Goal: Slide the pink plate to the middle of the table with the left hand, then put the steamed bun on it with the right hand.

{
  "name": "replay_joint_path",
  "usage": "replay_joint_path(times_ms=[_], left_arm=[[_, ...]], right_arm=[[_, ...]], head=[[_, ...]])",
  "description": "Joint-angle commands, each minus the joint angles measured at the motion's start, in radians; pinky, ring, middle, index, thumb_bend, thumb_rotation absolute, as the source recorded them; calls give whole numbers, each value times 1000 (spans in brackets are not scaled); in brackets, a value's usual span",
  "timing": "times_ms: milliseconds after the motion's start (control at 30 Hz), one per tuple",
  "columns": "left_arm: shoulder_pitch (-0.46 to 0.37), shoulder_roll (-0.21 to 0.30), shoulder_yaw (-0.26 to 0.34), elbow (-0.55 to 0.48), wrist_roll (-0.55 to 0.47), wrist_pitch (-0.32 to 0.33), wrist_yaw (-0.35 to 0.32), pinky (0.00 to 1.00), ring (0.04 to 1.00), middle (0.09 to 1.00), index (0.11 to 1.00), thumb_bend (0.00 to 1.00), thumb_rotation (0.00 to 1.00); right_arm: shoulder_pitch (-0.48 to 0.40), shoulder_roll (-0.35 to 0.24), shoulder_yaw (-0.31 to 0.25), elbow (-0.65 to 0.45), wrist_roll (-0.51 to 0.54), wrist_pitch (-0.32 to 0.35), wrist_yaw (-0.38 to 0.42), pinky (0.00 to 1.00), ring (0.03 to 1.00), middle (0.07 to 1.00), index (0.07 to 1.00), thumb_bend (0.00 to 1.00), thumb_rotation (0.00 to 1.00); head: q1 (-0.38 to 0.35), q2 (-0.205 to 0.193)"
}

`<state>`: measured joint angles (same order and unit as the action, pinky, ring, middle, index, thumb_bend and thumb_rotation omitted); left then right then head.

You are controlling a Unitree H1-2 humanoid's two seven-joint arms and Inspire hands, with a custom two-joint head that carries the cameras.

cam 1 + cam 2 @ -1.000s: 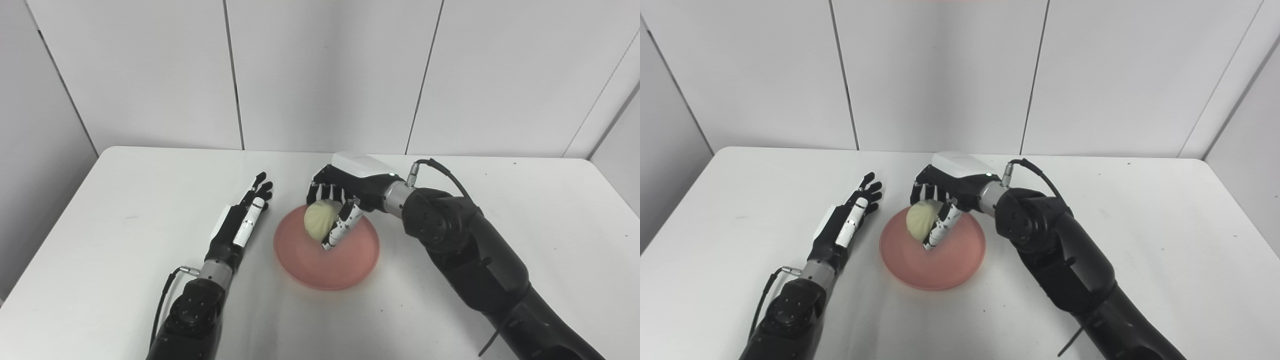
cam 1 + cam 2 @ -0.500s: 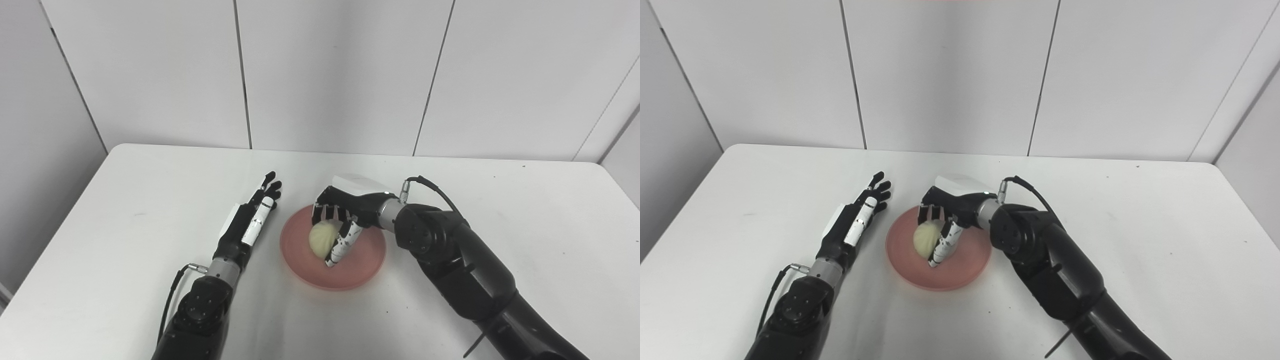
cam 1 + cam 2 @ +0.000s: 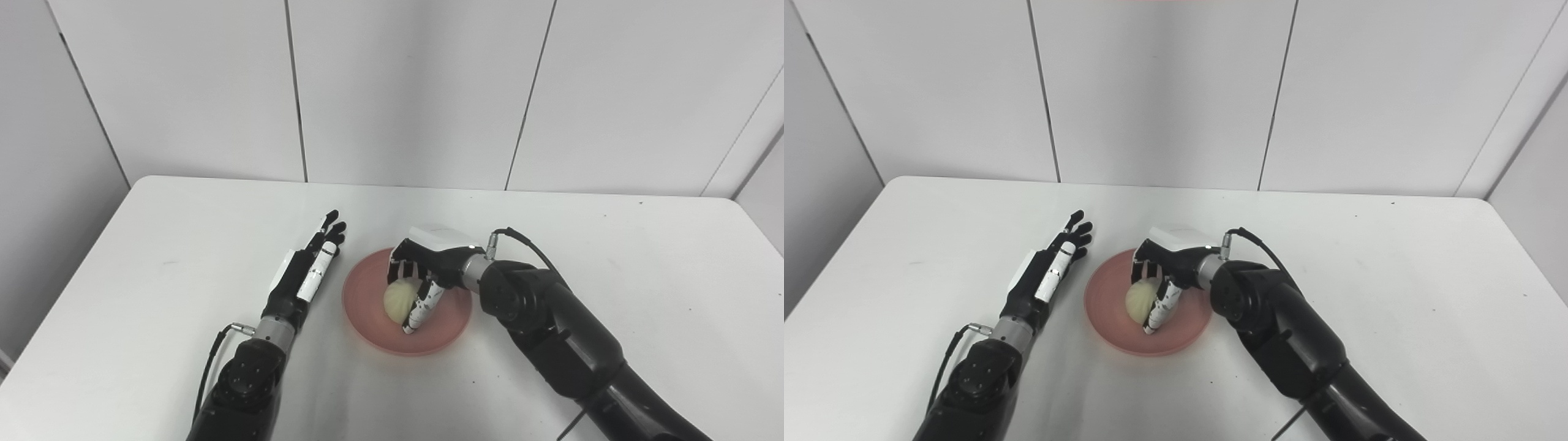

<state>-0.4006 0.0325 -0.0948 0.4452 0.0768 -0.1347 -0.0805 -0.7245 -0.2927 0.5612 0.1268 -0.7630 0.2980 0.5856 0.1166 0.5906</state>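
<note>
The pink plate (image 3: pixel 373 324) lies near the middle of the white table. A pale steamed bun (image 3: pixel 397 300) sits low over the plate's centre, wrapped by my right hand (image 3: pixel 422 275), whose fingers and thumb curl around it from above and the right. Whether the bun rests on the plate cannot be told. My left hand (image 3: pixel 303 275) is held on its side just above the table left of the plate, fingers stretched out, holding nothing and not touching the plate.
The white table (image 3: pixel 643 269) ends at a grey panelled wall (image 3: pixel 404 86) behind. A cable (image 3: pixel 527 242) loops from the right wrist. Both forearms come in from the bottom edge.
The right hand has come down and slightly toward me with the bun, from above the plate's far rim to low over its centre. The camera shifted early on. The left hand stayed put.
</note>
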Motion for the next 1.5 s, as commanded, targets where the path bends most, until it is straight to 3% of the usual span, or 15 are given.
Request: replay_joint_path(times_ms=[0,33,100,200,300,500,700,933,1033,1133,1300,1467], left_arm=[[80,-39,-34,52,10,55,-11,926,942,948,960,391,1000],[81,-39,-34,51,9,58,-11,928,943,947,960,393,1000],[81,-39,-34,48,10,60,-10,927,940,944,957,389,1000],[80,-40,-33,50,3,55,-14,926,939,948,957,390,1000],[80,-39,-33,53,3,46,-15,926,937,951,956,395,1000],[81,-41,-29,53,-8,52,-21,937,948,968,955,408,1000],[79,-43,-26,47,-12,69,-20,944,949,964,954,409,1000],[81,-40,-26,46,-12,65,-22,949,954,961,958,404,1000],[82,-38,-25,48,-13,61,-22,938,945,952,957,407,1000],[84,-34,-26,49,-10,53,-22,939,940,949,957,406,1000],[89,-28,-27,39,-2,57,-17,929,938,947,958,407,1000],[94,-26,-22,30,-6,51,-16,927,943,952,962,387,1000]], right_arm=[[-43,-2,1,-76,-36,20,21,189,277,475,716,555,0],[-43,-4,2,-94,-44,28,36,350,496,649,803,675,148],[-46,-7,3,-127,-63,51,80,455,639,795,882,767,281],[-50,-6,5,-163,-93,86,139,538,773,925,952,855,417],[-51,-3,2,-187,-111,96,168,565,806,955,976,878,455],[-59,-1,-11,-227,-125,102,203,596,867,1000,1000,995,630],[-82,-4,-14,-271,-154,117,254,635,871,1000,1000,946,568],[-77,-2,-60,-319,-149,125,284,581,829,984,1000,945,544],[-26,15,-133,-309,-97,89,178,554,813,945,981,946,607],[31,33,-219,-279,-2,43,69,582,841,963,994,917,682],[85,54,-329,-230,125,26,-58,766,980,1000,1000,934,966],[128,109,-451,-209,243,-45,-267,818,988,1000,1000,939,999]], head=[[0,0],[0,0],[-2,0],[-1,1],[-1,3],[-2,6],[-4,4],[-10,0],[-12,-1],[-14,-2],[-21,-3],[-30,-8]])
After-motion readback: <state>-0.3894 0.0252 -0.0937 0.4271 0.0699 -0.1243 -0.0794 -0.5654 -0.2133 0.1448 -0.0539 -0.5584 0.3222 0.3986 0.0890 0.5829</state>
